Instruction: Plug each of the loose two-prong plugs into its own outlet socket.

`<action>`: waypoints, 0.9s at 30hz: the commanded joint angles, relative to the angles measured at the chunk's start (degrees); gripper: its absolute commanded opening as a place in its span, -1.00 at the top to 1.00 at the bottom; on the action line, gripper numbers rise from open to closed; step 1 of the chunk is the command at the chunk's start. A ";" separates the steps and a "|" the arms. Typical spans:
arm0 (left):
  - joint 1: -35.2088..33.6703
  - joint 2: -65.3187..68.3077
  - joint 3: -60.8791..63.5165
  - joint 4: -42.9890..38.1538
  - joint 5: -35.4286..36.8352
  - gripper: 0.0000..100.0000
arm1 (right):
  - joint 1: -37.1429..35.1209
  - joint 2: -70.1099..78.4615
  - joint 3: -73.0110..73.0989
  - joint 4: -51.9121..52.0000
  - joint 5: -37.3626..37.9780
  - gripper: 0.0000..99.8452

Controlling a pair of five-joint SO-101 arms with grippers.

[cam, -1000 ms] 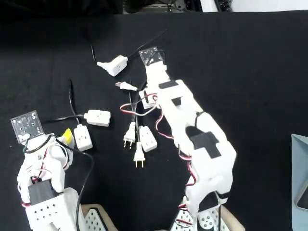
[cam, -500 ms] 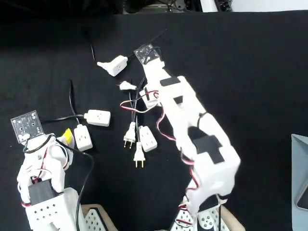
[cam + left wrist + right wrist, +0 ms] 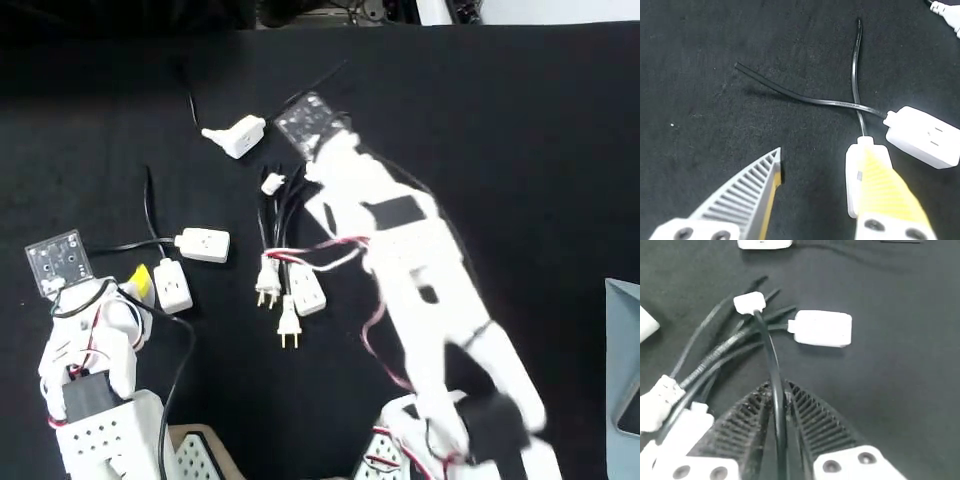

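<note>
The right hand [image 3: 778, 392] is clamped on the cord [image 3: 771, 350] of a two-prong plug [image 3: 750, 303], which is found near the tabletop's [image 3: 520, 120] middle, probably so it can be drawn out of the tangle [image 3: 715, 360].

Lighting is overhead, diffuse and moderately bright. The black table cover [image 3: 540, 150] absorbs it and shows no glare. The right arm [image 3: 420, 260] and the outlet socket [image 3: 922, 135] wash out towards pure white. Shadows are soft and short: one beside the black cable [image 3: 805, 98], another under the white socket [image 3: 821, 328]. Light falls off towards the far left corner
</note>
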 commanded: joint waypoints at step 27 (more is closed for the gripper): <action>-0.66 -0.35 0.31 -1.85 -1.67 0.51 | -26.20 -5.23 6.81 -19.08 -14.33 0.97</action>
